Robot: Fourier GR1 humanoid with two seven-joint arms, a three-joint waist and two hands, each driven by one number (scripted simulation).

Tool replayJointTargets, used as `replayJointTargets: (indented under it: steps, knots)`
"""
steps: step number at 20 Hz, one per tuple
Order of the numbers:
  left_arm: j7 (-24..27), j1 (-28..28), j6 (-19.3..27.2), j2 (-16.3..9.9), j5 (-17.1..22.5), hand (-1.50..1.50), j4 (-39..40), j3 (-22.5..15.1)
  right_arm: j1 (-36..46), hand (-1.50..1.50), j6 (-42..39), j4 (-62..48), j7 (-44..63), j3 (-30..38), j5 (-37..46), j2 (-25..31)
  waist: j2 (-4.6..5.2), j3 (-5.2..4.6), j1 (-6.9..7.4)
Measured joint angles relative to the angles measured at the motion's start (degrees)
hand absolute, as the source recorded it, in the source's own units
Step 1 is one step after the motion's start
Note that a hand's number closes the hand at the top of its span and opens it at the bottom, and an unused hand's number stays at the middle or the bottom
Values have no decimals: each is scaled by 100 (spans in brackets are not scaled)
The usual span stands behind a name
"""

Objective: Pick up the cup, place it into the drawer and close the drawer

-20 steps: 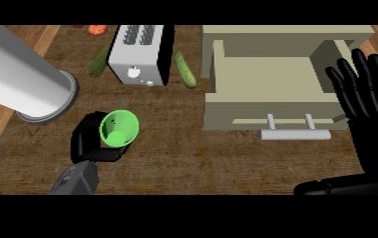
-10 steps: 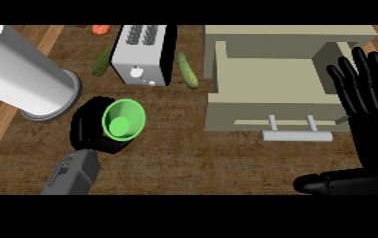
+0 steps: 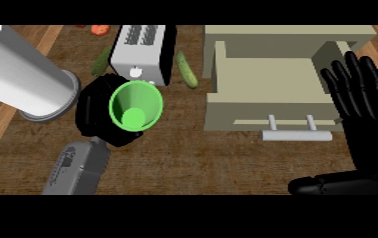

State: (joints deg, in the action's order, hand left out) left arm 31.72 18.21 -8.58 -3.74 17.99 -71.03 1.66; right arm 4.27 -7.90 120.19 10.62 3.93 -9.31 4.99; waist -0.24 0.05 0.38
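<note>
Head view: left hand (image 3: 100, 113) curled round green cup (image 3: 136, 105); right hand (image 3: 356, 94) spread beside open drawer (image 3: 269, 82).

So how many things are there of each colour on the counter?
Green: 3, the cup held in the left hand and two cucumbers
Orange-red: 1, a small vegetable
Silver or white: 2, the toaster and a big metal cylinder
Beige: 1, the open drawer
Total: 7
</note>
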Motion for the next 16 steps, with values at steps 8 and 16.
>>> replayJointTargets:
  steps: [8,16]
  knots:
    - [-1235,829,966,248,-129,150,-916,-283,67,-150,-56,-121,-117,155,-62,74,14,-2,-46]
    - [-2026,2119,1694,328,-488,150,-648,-346,35,-150,-69,-90,-79,121,-19,79,23,-2,-77]
